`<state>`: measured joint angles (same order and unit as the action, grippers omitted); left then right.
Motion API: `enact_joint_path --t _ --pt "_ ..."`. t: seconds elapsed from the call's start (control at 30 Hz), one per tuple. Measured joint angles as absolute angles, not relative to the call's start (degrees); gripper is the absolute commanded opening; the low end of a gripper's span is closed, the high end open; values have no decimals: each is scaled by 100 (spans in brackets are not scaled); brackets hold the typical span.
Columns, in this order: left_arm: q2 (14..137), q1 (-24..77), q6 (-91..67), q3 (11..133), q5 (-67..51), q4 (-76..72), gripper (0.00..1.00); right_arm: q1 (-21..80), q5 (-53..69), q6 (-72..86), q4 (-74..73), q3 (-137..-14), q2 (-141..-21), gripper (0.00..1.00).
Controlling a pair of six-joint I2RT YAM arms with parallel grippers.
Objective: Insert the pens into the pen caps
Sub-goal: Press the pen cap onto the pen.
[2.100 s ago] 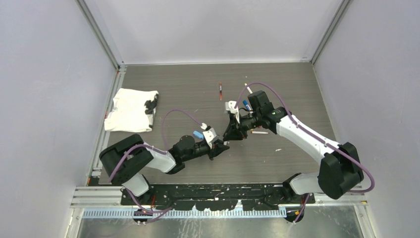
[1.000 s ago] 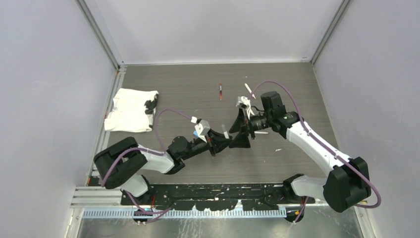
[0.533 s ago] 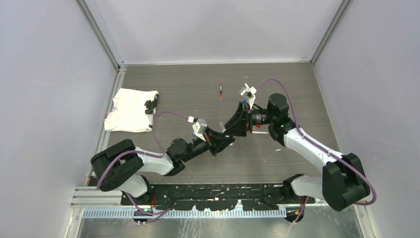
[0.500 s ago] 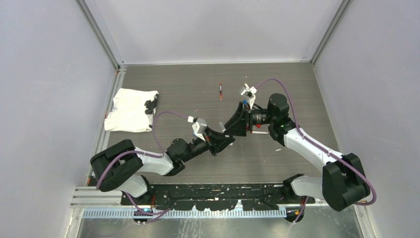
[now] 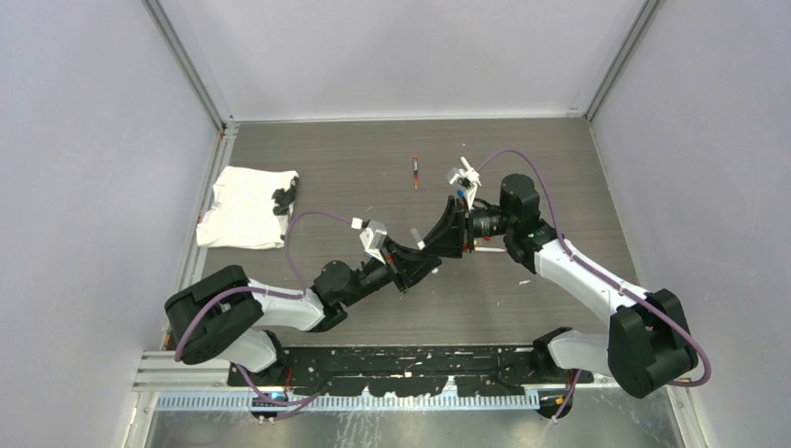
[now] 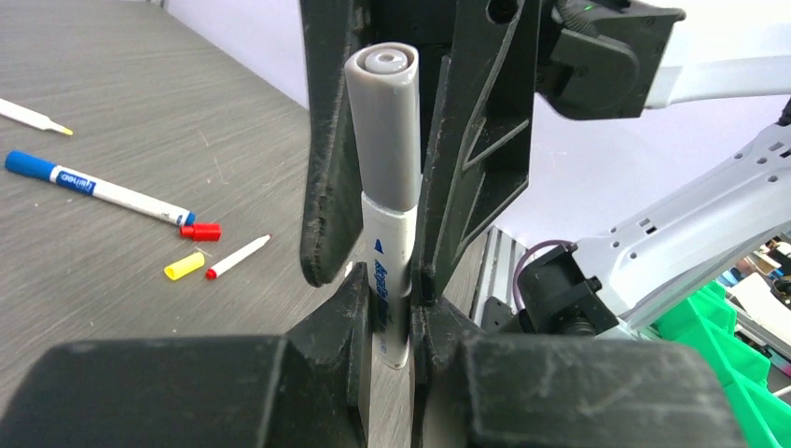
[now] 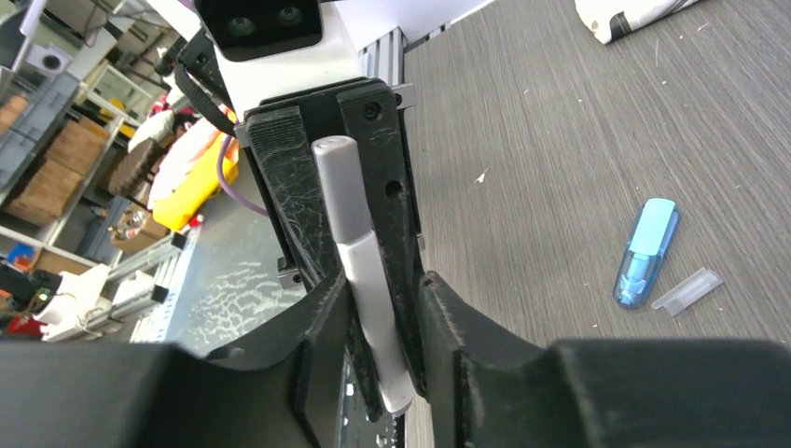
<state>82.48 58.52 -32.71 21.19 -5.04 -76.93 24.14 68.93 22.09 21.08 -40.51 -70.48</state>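
Observation:
A white-barrelled pen [image 6: 385, 271] with a grey cap [image 6: 384, 121] on its far end is held in the air between my two grippers, which face each other tip to tip. My left gripper [image 6: 390, 285] is shut on the white barrel. My right gripper [image 7: 381, 289] is closing on the capped end [image 7: 373, 308]. In the top view they meet at mid-table, left gripper [image 5: 417, 259] and right gripper [image 5: 438, 245]. On the table lie a blue-ended pen [image 6: 93, 189], a red cap [image 6: 201, 231], a yellow cap [image 6: 184, 266] and a red-tipped pen [image 6: 238, 257].
A yellow-tipped pen [image 6: 28, 116] lies farther back. A red pen [image 5: 415, 172] lies at the back middle. A light-blue oblong piece [image 7: 645, 252] and a clear piece [image 7: 686, 288] lie under the left arm. A white cloth [image 5: 247, 205] is at the left.
Both grippers have lifted off the table and turned to face each other. The pen in my left gripper now sits between the right fingers. Little has moved in the last half second.

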Motion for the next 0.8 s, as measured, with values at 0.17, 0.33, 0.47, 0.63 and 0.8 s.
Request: enact_joint_path --t 0.17,0.33,0.47,0.63,0.8 --pt "8226 5889 -3306 2119 -447 -7446 1 2517 6908 1699 1566 -4209 -7037 10" --pt "8202 5918 -3505 2121 -410 -7415 2 2517 6973 1317 1455 -4254 -7011 1" --pt "8180 5927 -3538 2137 -410 -7417 21 2508 7000 1280 1400 -4289 -6971 1" --pt "8178 5951 -3562 2143 -405 -7454 37 2458 7006 1660 1518 -4285 -6971 1" --pt "8246 5977 -3579 2143 -384 -7550 40 2342 7015 2482 2438 -4169 -6971 1"
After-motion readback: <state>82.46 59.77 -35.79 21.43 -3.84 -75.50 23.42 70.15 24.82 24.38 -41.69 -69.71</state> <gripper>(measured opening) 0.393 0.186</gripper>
